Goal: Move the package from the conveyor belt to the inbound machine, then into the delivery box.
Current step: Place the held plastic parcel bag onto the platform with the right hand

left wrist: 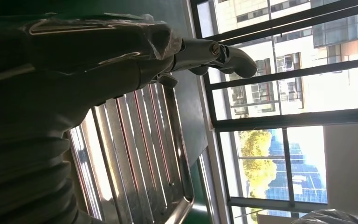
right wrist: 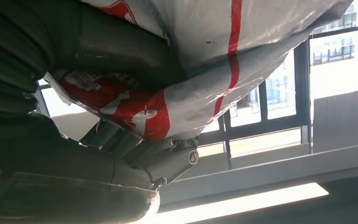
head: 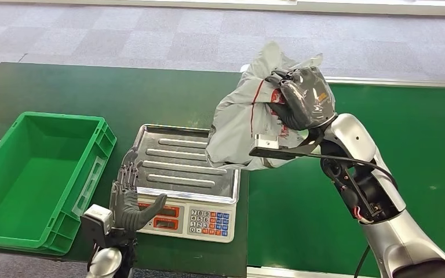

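The grey package (head: pixel 243 124) is gripped by the right hand (head: pixel 301 101) above the scale's right edge; the left hand (head: pixel 128 197) is held spread, grasping nothing.

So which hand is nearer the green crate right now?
Left. The left hand hovers open by the scale, just beside the green crate; the right hand grips the package above the scale's right edge.

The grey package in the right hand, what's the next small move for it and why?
Probably lower it onto the scale tray and let go. The right hand grips the grey package in the air over the tray's right edge, the tray is bare, and the left hand waits open at its left side.
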Controlling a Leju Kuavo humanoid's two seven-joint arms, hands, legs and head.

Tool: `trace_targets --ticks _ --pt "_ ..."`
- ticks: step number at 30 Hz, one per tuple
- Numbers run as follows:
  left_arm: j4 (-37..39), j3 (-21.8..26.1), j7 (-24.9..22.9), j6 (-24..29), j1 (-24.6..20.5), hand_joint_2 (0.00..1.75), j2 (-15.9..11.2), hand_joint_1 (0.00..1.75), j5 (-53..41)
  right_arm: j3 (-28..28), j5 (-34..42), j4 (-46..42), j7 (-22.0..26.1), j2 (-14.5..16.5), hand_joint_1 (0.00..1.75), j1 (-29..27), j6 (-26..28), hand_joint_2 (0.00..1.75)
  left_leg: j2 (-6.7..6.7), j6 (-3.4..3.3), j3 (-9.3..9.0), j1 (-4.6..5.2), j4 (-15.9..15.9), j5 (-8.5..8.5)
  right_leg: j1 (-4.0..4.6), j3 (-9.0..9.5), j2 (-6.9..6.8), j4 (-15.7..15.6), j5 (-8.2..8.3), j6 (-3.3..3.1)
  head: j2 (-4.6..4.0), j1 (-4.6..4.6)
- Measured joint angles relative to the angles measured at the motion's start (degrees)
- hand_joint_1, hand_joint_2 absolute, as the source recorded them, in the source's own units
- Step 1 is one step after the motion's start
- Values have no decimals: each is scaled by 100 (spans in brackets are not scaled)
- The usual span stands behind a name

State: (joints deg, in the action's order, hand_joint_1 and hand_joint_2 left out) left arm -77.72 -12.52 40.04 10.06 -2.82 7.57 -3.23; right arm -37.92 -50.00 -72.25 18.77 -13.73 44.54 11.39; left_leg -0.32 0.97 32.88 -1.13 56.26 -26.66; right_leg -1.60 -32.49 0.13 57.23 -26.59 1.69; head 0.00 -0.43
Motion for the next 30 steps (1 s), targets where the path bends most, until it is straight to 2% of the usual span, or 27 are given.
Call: trace_targets --ticks 5,12,19,25,30 --pt "35 26 -51 166 -31 175 44 0 140 -406 -181 266 153 133 175 66 31 175 8 1 -2 -2 -1 0 2 -2 5 1 1 -1 0 -1" --pt "48 158 -91 538 -49 175 134 0 419 -1042 -149 1679 117 738 175 260 156 175 4 5 0 -6 -1 4 7 -3 2 3 1 -1 0 -1" --pt "134 191 -71 560 -168 175 186 0 609 -1028 354 3311 726 1090 175 554 -85 175 -1 3 3 -1 2 6 1 -3 0 1 2 0 0 1" --pt "161 195 -63 560 -198 175 196 0 632 -1023 352 3553 760 1137 175 595 -84 175 0 4 3 -1 2 6 0 -5 0 1 2 -1 0 0" --pt "324 186 -50 659 -337 175 223 0 811 -1069 -72 4295 584 1394 175 876 89 175 1 4 3 -3 2 6 3 -7 2 1 2 -1 0 1"
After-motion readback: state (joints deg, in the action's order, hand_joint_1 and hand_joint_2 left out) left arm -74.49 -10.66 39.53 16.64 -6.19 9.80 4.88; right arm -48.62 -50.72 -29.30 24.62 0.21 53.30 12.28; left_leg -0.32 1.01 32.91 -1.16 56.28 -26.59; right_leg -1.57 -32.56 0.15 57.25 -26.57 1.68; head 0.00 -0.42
